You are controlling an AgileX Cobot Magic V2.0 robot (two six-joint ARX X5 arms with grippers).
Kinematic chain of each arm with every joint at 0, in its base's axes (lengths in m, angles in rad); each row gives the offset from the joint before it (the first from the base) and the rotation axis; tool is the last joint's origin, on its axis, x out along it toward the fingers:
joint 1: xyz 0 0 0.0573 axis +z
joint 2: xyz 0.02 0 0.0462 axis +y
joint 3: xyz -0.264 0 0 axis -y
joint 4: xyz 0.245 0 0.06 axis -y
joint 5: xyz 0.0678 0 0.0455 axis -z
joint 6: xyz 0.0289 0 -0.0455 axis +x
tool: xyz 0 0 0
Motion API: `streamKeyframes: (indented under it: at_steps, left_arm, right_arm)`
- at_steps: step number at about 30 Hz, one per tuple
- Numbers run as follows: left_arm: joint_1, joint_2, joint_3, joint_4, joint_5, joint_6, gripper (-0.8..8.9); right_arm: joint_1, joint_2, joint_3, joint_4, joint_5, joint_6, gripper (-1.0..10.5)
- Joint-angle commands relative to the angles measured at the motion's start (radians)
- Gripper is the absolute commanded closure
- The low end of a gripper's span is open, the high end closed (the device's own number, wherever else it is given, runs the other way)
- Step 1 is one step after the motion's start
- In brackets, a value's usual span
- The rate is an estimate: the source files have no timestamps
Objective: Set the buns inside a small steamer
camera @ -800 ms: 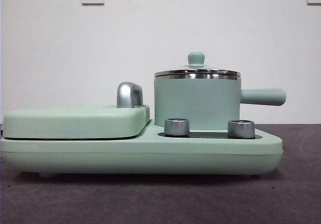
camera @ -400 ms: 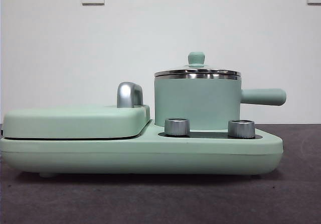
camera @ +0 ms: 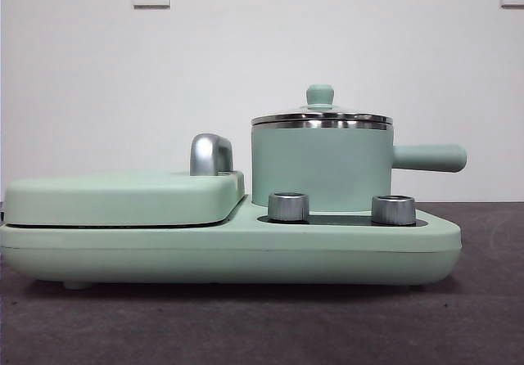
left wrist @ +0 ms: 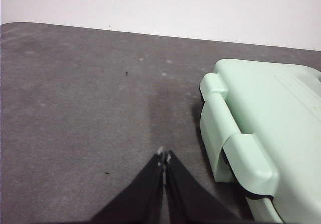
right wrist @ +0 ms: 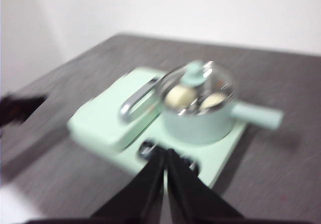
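The small steamer stands on the right half of a mint-green cooker base, its lid on and its side handle pointing right. In the blurred right wrist view, two pale buns show through the lid inside the steamer. My right gripper hangs shut and empty well above the cooker. Beside the cooker's end, my left gripper is shut with nothing in it, over the dark table. Neither gripper shows in the front view.
A flat mint-green griddle cover with a chrome handle fills the base's left half. Two steel knobs sit in front of the steamer. A dark blurred shape lies at the side of the right wrist view.
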Motion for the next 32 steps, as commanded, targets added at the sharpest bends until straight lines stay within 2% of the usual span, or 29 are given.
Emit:
streamKeyframes:
  at_steps: [1, 4, 8, 13, 20, 32]
  left_arm:
    - [0.0, -0.002, -0.019, -0.008, -0.002, 0.006, 8.06]
    - [0.0, -0.002, -0.019, -0.008, -0.002, 0.006, 8.06]
    - [0.0, -0.002, -0.019, -0.008, -0.002, 0.006, 8.06]
    - [0.0, -0.002, -0.019, -0.008, -0.002, 0.006, 8.06]
    - [0.0, -0.002, -0.019, -0.008, -0.002, 0.006, 8.06]
    - [0.0, -0.002, -0.019, -0.009, -0.002, 0.006, 8.06]
  right_arm:
    - [-0.091, -0.006, -0.081, 0.119, 0.042, -0.016, 9.4]
    - [-0.193, -0.021, -0.219, 0.316, 0.098, -0.052, 9.4]
    - [-0.3, -0.039, -0.436, 0.563, 0.125, -0.095, 9.4]
    - [-0.332, -0.092, -0.674, 0.738, 0.211, -0.093, 9.4]
    - [-0.333, -0.145, -0.833, 0.748, 0.247, -0.095, 9.4]
    - [-0.35, -0.201, -0.916, 0.768, 0.25, -0.109, 9.4]
